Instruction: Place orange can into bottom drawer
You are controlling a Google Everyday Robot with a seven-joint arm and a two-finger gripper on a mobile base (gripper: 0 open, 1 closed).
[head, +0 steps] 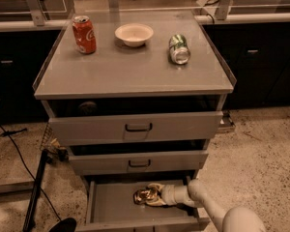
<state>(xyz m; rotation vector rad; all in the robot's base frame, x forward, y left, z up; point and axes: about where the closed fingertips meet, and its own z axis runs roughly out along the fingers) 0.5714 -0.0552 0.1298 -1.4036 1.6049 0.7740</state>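
Thin aluminium, the orange can [144,195] sits between the fingers of the gripper [152,196], which pinch it low inside the bottom drawer [113,208], the drawer floor just beneath them. It looks light, smooth and easily dented, likely to roll; a grip across its middle suits it best

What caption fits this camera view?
Gripper holds the orange can inside the open bottom drawer; red can, bowl, green can on the cabinet top.
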